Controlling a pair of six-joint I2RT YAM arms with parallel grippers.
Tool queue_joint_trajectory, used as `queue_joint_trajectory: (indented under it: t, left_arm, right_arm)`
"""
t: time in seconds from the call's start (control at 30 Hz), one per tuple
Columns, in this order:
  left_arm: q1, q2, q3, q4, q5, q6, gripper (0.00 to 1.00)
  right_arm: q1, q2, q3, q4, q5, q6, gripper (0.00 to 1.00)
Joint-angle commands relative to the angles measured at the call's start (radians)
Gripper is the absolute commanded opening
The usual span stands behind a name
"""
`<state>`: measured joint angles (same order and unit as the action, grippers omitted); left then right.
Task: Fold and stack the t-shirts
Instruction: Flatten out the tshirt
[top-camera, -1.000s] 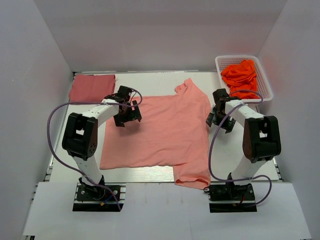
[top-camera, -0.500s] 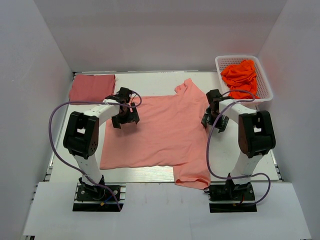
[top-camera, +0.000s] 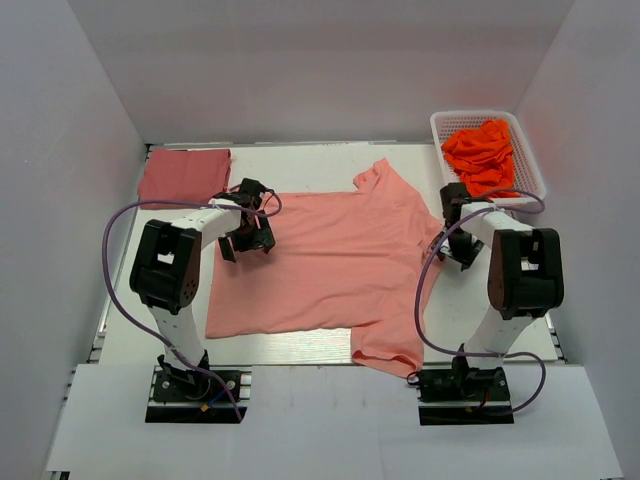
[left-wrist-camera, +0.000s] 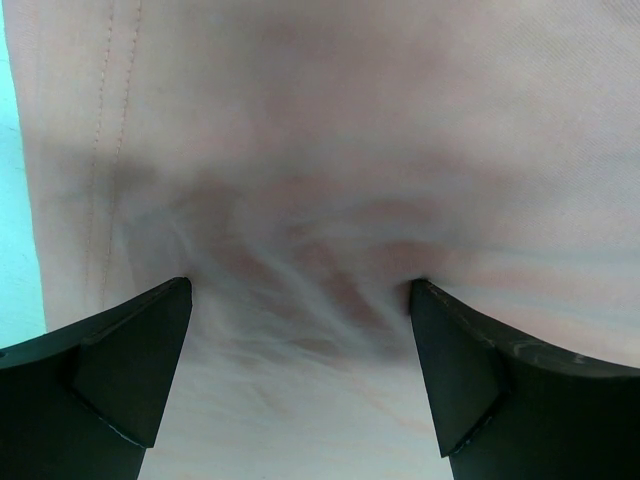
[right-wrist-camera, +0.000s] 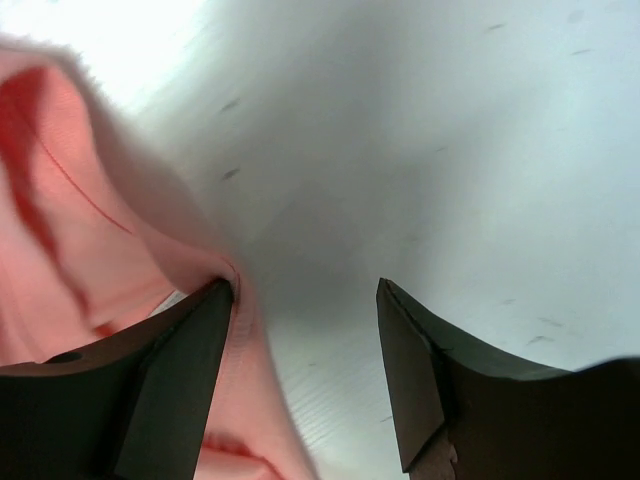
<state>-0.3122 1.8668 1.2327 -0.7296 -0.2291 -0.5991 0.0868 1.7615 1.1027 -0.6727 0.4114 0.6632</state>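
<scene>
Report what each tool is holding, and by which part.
Nothing is clamped. The left tool is open over wrinkled cloth of the salmon-pink t-shirt; the right tool is open at that shirt's edge.

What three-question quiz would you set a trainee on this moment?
1. True or false: the light salmon-pink cloth t-shirt lies unfolded on the white table.
2. Where is the folded rose-red cloth t-shirt? A: the table's far left corner. B: under the salmon-pink t-shirt. C: at the near edge.
3. Fill in: the left gripper and the right gripper are both ____.
Key: 1 true; 2 A; 3 open.
</scene>
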Motion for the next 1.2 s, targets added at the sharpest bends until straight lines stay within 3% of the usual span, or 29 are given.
queue_joint_trajectory:
  t: [0.0, 0.13, 0.3, 0.4, 0.57, 0.73, 0.83, 0.97, 1.17]
  left_arm:
    - [0.007, 0.018, -0.016, -0.025, -0.088, -0.007, 1.0]
    - [0.007, 0.028, -0.007, -0.015, -0.088, 0.004, 1.0]
    - [-0.011, 0.002, 0.001, 0.057, 0.052, 0.056, 1.0]
    - [-0.011, -0.028, 0.001, 0.094, 0.089, 0.074, 1.0]
    - [-0.011, -0.066, 0.013, 0.104, 0.111, 0.085, 1.0]
    - [-0.011, -0.077, -0.007, 0.113, 0.129, 0.085, 1.0]
    - [-0.011, -0.077, -0.018, 0.113, 0.129, 0.085, 1.0]
    - [-0.011, -0.086, -0.036, 0.124, 0.129, 0.076, 1.0]
    - [-0.011, -0.066, -0.036, 0.124, 0.129, 0.067, 1.0]
  right_arm:
    - [-0.067, -0.011, -0.024, -0.061, 0.112, -0.046, 0.66]
    - [-0.108, -0.056, -0.014, -0.041, 0.109, -0.129, 0.66]
    - [-0.094, -0.205, -0.041, 0.056, -0.162, -0.272, 0.67]
    - [-0.093, -0.302, -0.078, 0.068, -0.165, -0.28, 0.67]
    - [-0.058, -0.381, -0.138, 0.065, -0.292, -0.327, 0.58]
    - [-0.024, -0.353, -0.207, 0.15, -0.497, -0.297, 0.41]
    - [-0.001, -0.307, -0.23, 0.183, -0.499, -0.29, 0.41]
    - [0.01, -0.229, -0.225, 0.193, -0.416, -0.235, 0.51]
    - [0.01, -0.171, -0.207, 0.26, -0.386, -0.179, 0.5]
